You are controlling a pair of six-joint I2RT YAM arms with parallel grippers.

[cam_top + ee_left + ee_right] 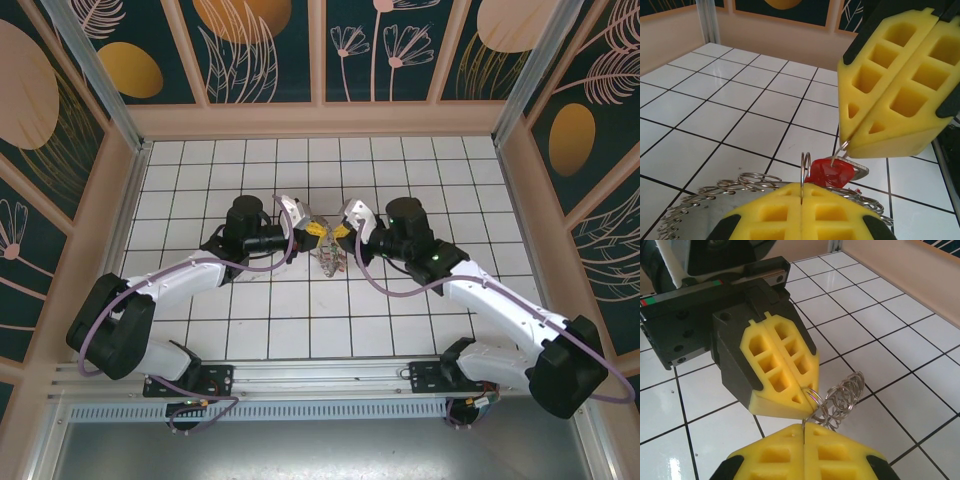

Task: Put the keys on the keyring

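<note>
Both grippers meet tip to tip over the middle of the tiled floor. My left gripper (801, 188) is shut on one upright wire loop (805, 164) at the rim of the keyring (700, 216), a flat grey ring edged with small wire loops. In the top view the keyring (330, 262) hangs just below the left gripper (313, 231) and the right gripper (341, 229). My right gripper (847, 143) is shut on a thin wire running to a key with a red tag (832, 173). In the right wrist view the right gripper (804, 428) pinches a thin metal edge, touching the left gripper (803, 391) and the bunched loops (841, 399).
The white tiled floor (300, 170) spreads around both arms. Peach walls (320, 120) and aluminium corner posts (95, 70) close it in at the back and sides. A metal rail (320, 372) with the arm bases runs along the near edge.
</note>
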